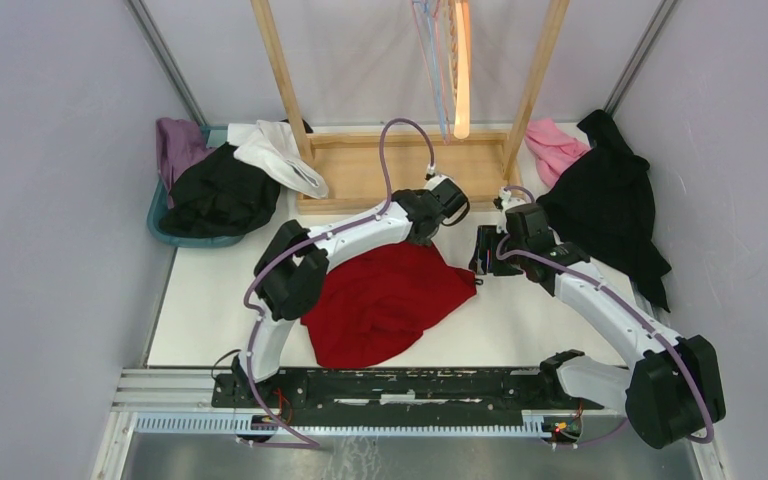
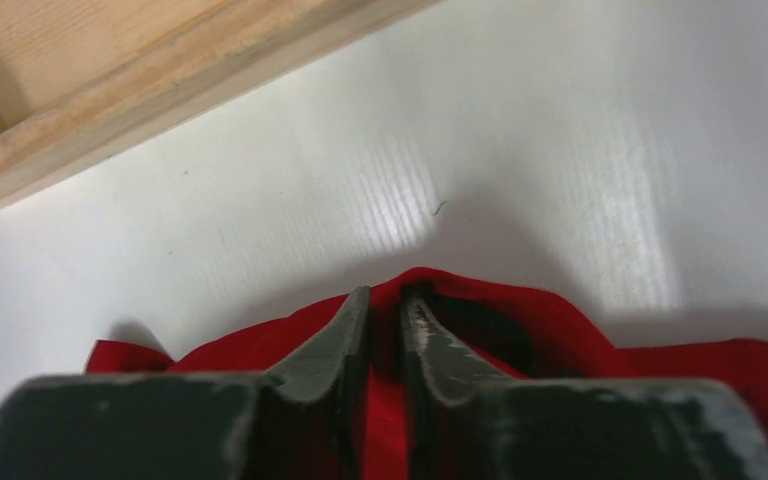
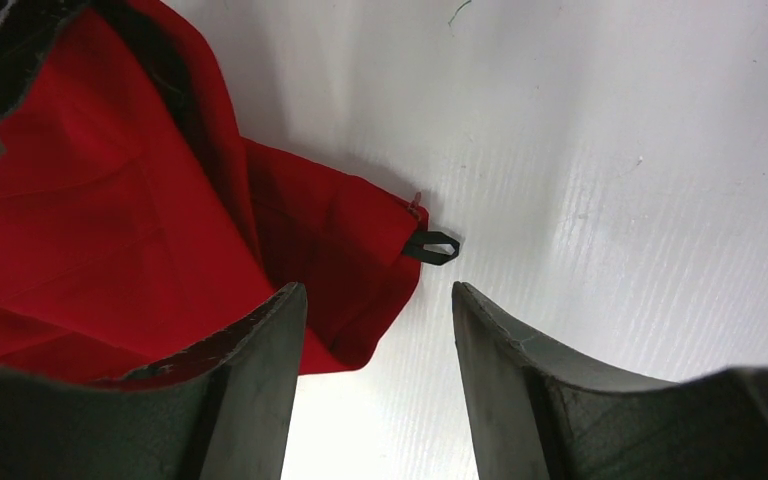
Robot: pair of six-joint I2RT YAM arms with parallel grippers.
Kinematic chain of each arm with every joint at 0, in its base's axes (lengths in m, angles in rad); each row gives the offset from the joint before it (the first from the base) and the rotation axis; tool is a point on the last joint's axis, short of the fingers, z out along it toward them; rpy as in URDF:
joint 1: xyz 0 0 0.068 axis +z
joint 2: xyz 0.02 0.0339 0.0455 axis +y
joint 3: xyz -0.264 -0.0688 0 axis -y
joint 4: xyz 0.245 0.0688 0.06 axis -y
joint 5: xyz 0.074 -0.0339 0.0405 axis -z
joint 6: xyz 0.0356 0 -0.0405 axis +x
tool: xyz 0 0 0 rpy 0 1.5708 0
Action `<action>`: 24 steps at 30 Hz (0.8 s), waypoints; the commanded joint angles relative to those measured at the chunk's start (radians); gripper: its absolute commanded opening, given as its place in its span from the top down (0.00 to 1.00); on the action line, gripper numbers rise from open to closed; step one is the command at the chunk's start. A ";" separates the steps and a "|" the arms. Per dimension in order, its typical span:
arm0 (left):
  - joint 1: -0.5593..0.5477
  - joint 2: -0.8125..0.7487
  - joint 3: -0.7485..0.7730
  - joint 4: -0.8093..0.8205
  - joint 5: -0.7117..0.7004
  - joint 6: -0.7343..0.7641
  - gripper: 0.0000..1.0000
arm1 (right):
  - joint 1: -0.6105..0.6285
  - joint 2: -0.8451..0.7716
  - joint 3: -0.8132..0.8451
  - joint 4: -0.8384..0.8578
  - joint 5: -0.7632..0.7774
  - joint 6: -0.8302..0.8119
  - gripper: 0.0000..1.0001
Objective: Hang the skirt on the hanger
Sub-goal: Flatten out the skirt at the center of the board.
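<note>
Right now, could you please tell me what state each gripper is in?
Left gripper: closed, pinching the red skirt.
Right gripper: open, holding nothing.

The skirt (image 1: pixel 385 300) lies on the table (image 1: pixel 210 300), before the rack (image 1: pixel 350 180)

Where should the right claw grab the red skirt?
Probably the corner of the skirt by the little black loop, coming straight down from above: it lies flat on the table, sticking out between the fingers of the open right gripper.

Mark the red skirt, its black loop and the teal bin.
red skirt (image 1: pixel 385 300), top view, cloth's middle.
black loop (image 3: pixel 416 247), right wrist view, left end.
teal bin (image 1: pixel 195 241), top view, near rim.
</note>
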 commanded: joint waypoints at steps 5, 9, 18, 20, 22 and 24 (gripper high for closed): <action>-0.027 -0.236 -0.197 -0.019 -0.040 -0.026 0.87 | -0.008 0.023 0.022 0.073 -0.044 0.011 0.39; -0.063 -0.444 -0.338 0.000 -0.027 -0.075 0.87 | -0.008 0.053 0.032 0.132 -0.161 -0.007 0.47; -0.113 -0.764 -0.476 0.001 0.059 -0.147 0.86 | 0.129 0.037 0.077 0.144 -0.230 -0.089 0.40; -0.122 -0.787 -0.475 -0.001 0.080 -0.151 0.86 | 0.170 0.041 0.094 0.143 -0.256 -0.103 0.38; -0.131 -0.795 -0.473 -0.006 0.087 -0.154 0.86 | 0.209 0.044 0.118 0.134 -0.258 -0.117 0.37; -0.139 -0.797 -0.473 -0.011 0.091 -0.157 0.86 | 0.233 0.026 0.124 0.136 -0.235 -0.116 0.36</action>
